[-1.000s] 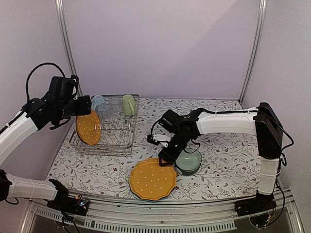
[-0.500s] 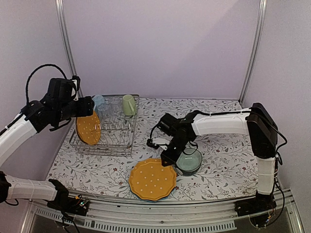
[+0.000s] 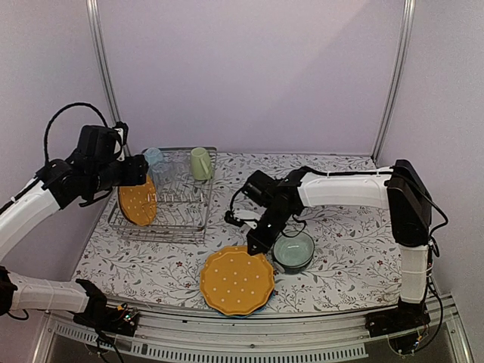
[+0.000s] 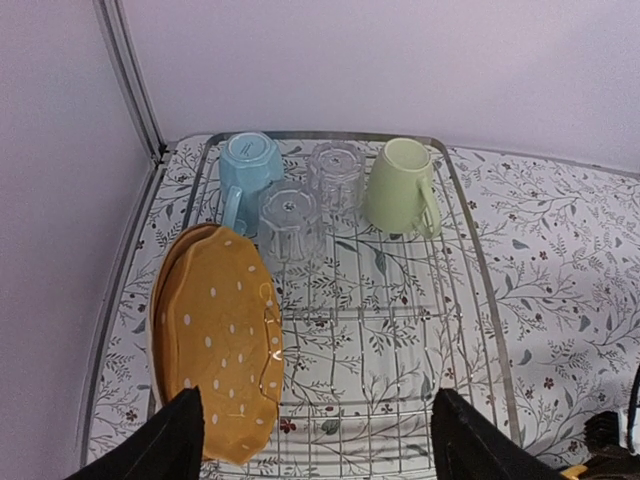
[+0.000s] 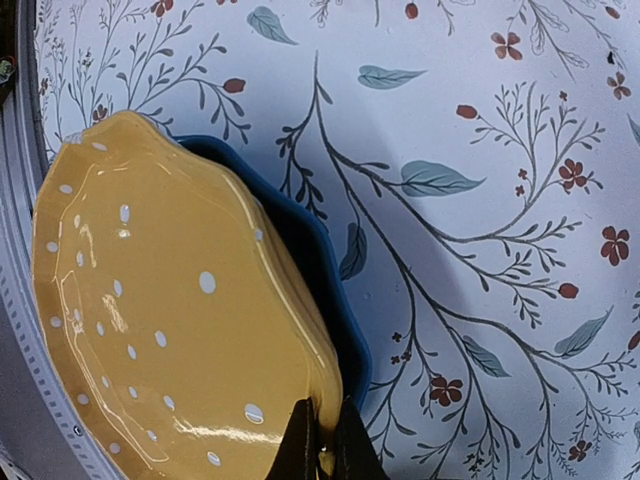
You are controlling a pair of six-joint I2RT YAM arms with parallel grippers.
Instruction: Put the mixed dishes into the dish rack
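Note:
A yellow dotted plate point(image 3: 237, 280) lies on a blue plate point(image 5: 322, 270) at the table's front. My right gripper point(image 3: 254, 245) is shut on the yellow plate's far rim point(image 5: 325, 440), one finger on top and one under it. A teal bowl point(image 3: 293, 252) sits just to its right. My left gripper point(image 4: 315, 400) hangs open above the dish rack point(image 3: 160, 234), holding nothing. In the rack stand another yellow dotted plate point(image 4: 215, 340) on edge at the left, a light blue mug point(image 4: 248, 165), two clear glasses point(image 4: 290, 225) and a pale green mug point(image 4: 400, 185).
The table has a floral cloth point(image 3: 348, 227). The rack sits at the back left, close to the left wall post point(image 3: 102, 76). Its front right part and front rows of tines point(image 4: 400, 330) hold nothing. The metal front rail point(image 5: 15, 300) runs just beyond the plates.
My right gripper has shut on the yellow plate's rim. The left arm has drifted a little over the rack.

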